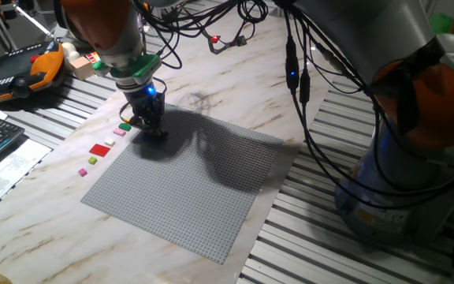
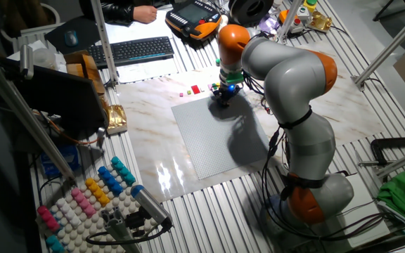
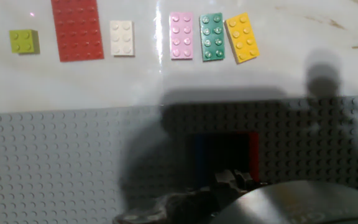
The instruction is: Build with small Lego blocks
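On the marble table I see a grey baseplate. The small Lego blocks lie in a row just beyond its edge: yellow block, green block, pink block, white block, big red block, lime block. From the gripper they are at about 9 o'clock in one fixed view. It stands low over the baseplate corner, above a dark and red piece. I cannot tell if the jaws are open or closed.

The arm is silver-grey with orange joints, black cables along it, and a small black gripper (blue light above).
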Controlling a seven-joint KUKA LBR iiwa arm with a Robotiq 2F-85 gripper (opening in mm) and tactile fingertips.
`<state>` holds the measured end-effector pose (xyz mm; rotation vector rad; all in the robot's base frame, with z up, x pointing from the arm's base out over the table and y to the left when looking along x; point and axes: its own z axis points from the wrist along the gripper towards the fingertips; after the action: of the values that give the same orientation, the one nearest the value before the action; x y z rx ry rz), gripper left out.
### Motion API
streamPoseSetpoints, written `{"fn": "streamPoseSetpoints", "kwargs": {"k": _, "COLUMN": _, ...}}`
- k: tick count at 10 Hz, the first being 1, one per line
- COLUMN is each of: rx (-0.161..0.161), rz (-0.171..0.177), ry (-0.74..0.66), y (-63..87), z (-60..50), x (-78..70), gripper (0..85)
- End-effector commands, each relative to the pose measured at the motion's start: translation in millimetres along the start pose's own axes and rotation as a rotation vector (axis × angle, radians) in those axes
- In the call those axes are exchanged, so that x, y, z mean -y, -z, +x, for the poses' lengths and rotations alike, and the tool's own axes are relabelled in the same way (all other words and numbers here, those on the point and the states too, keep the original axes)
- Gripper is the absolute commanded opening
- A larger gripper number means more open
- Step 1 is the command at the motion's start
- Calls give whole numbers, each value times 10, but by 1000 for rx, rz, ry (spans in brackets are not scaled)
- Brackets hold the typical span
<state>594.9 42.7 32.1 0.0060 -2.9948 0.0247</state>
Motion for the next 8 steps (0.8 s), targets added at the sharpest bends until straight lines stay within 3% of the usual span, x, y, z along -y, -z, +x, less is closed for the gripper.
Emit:
{"fn": "streamPoseSetpoints", "kwargs": {"k": 1, "rx": 1, "rz": 2, "ry": 0, "y": 21, "z": -6, "x": 24, "gripper": 7}}
{"fn": "streamPoseSetpoints", "kwargs": {"k": 8, "rx": -5, "rz": 2, "ry": -13, "y": 38, "z": 19, "x": -19, "gripper": 7}}
